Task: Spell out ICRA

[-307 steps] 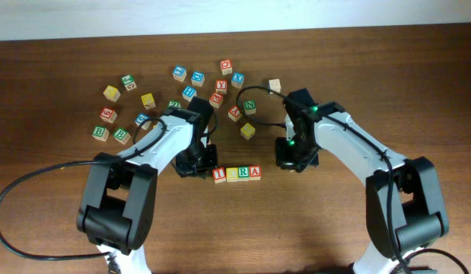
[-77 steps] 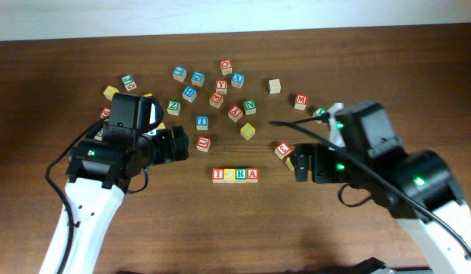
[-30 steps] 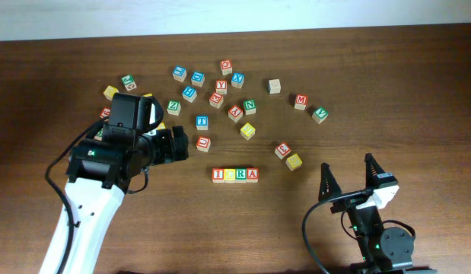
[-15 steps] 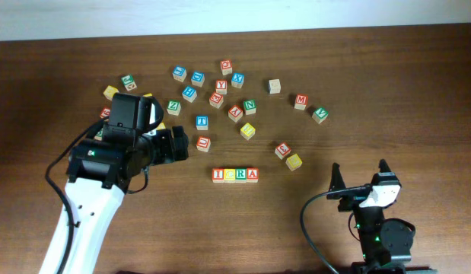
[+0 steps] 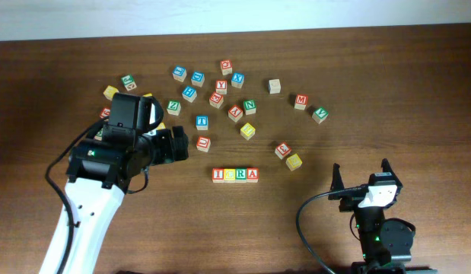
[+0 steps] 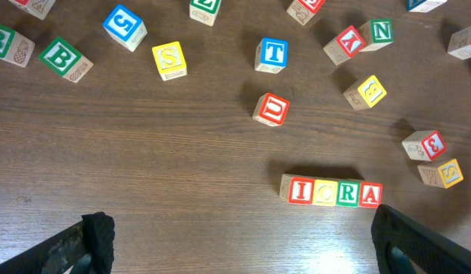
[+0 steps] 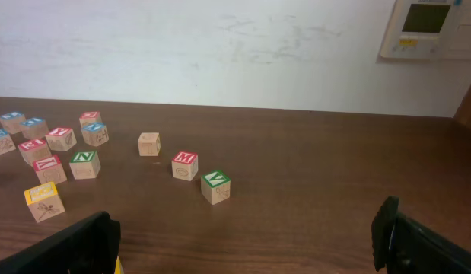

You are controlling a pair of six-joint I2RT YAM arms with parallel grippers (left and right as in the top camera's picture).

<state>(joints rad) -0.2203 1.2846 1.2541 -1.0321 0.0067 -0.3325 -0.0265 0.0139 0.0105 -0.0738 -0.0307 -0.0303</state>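
The four cubes stand side by side in a row near the table's middle: red I [image 5: 218, 175], yellow C [image 5: 230, 175], green R [image 5: 242, 175], red A [image 5: 254, 174]. The left wrist view shows the same row, reading I [image 6: 301, 191], C [image 6: 324, 192], R [image 6: 347, 192], A [image 6: 370, 194]. My left gripper [image 5: 180, 144] hangs open above the table, up and left of the row, with nothing between its fingers [image 6: 94, 237]. My right gripper [image 5: 361, 171] stands open and empty at the front right, well clear of the row. The row is out of the right wrist view.
Many loose letter cubes lie scattered behind the row, among them a red U [image 5: 203, 142], a blue T [image 5: 202, 122], a red cube [image 5: 282, 149] touching a yellow one [image 5: 294, 160], a red M [image 7: 185, 164] and a green V [image 7: 215, 186]. A white wall rises behind the table.
The right arm has drawn back from beside the row to the front right edge and settled there, jaws open. The left arm has risen and opened its jaws, and the row of cubes has hardly moved.
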